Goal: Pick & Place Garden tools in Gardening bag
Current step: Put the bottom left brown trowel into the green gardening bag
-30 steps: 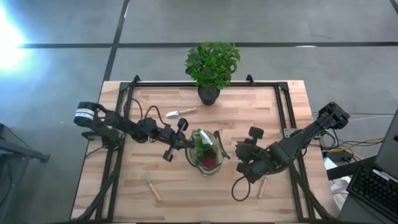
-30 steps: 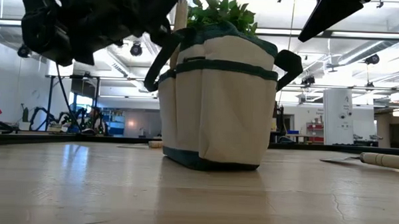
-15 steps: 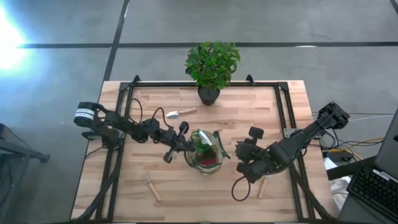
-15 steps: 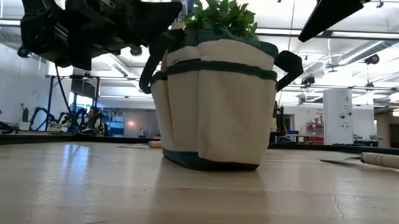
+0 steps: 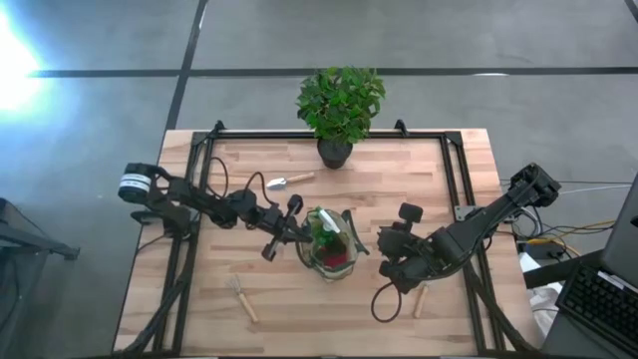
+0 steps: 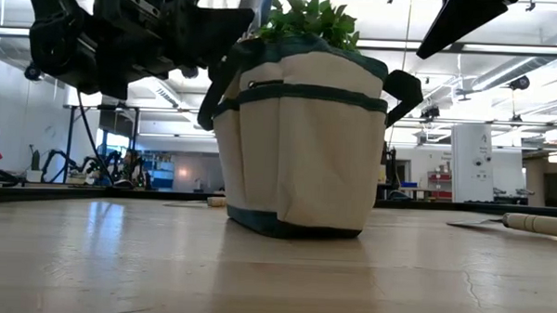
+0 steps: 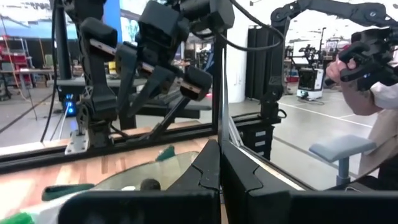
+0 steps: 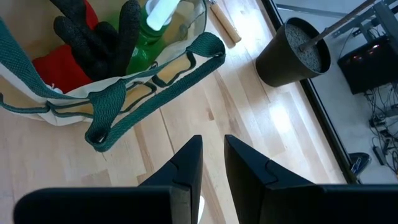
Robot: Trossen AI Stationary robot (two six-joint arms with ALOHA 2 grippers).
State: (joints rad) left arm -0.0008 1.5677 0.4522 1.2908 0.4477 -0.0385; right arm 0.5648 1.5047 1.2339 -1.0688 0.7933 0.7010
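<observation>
My left fingers (image 5: pixel 297 232), closed on a wooden-handled tool, sit at the bag (image 5: pixel 330 247) rim mid-table. The nearest loose fork (image 5: pixel 242 297) lies nearer this arm, handle running lengthwise toward the table's front edge.

the khaki gardening bag (image 5: pixel 330 251) stands upright, mouth open, holding a green spray bottle (image 8: pixel 151 34) and a red-and-black glove (image 8: pixel 68 43). three wooden-handled tools lie flat around the bag: one (image 5: pixel 288 180) behind, one (image 5: pixel 242 298) front-left, one (image 5: pixel 420 299) front-right.
</observation>
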